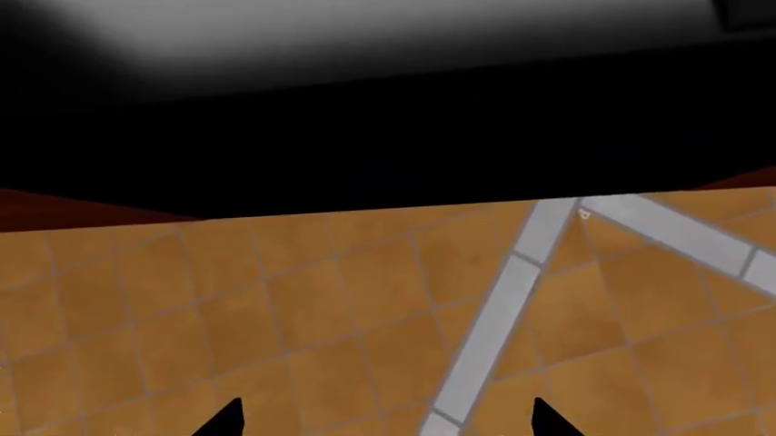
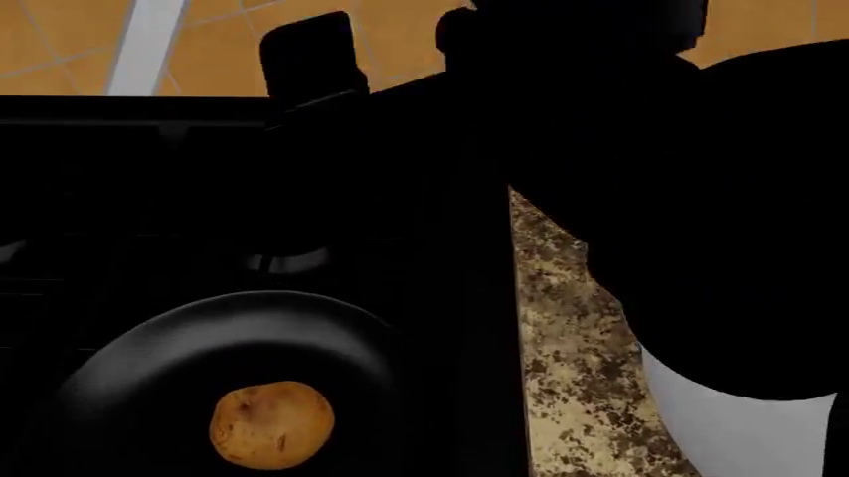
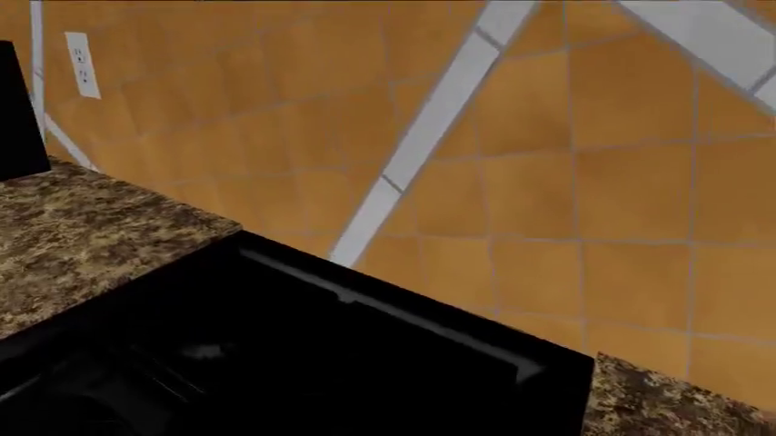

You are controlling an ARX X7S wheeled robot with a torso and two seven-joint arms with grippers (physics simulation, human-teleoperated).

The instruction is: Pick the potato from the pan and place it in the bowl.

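The potato [image 2: 272, 425], golden-brown and speckled, lies in the black pan [image 2: 146, 368] at the lower left of the head view. The white bowl [image 2: 743, 432] stands at the lower right on the counter, its upper part hidden behind a large black arm [image 2: 717, 199]. My left gripper [image 1: 388, 422] is open and empty, its two black fingertips wide apart in front of the tiled wall, away from the pan. My right gripper's fingers do not stand out against the black stove in the right wrist view. The pan's handle is hidden.
The pan sits on a black stove [image 2: 159, 199]. A speckled granite counter [image 2: 571, 348] runs between stove and bowl and shows in the right wrist view [image 3: 85, 236]. An orange tiled wall [image 3: 606, 182] with an outlet [image 3: 83, 64] stands behind. A dark hood [image 1: 363, 109] hangs above.
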